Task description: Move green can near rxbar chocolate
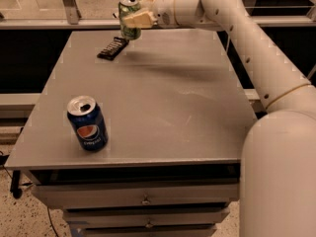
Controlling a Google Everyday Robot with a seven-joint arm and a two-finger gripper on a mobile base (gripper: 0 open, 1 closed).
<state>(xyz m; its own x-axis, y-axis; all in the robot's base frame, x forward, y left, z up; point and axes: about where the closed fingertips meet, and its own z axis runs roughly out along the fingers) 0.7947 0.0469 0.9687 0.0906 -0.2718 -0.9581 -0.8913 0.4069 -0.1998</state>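
Note:
My gripper (132, 19) is shut on the green can (129, 18), a pale green can with dark markings and a silver top. It holds the can upright at the far left part of the grey table (163, 98). The rxbar chocolate (113, 48), a flat black bar with pale lettering, lies on the table just below and left of the can. I cannot tell whether the can's base touches the table. My white arm reaches in from the right.
A blue Pepsi can (87, 123) stands upright near the table's front left. Drawers (143, 200) sit under the table front. A pale rail (49, 23) runs behind the table's far edge.

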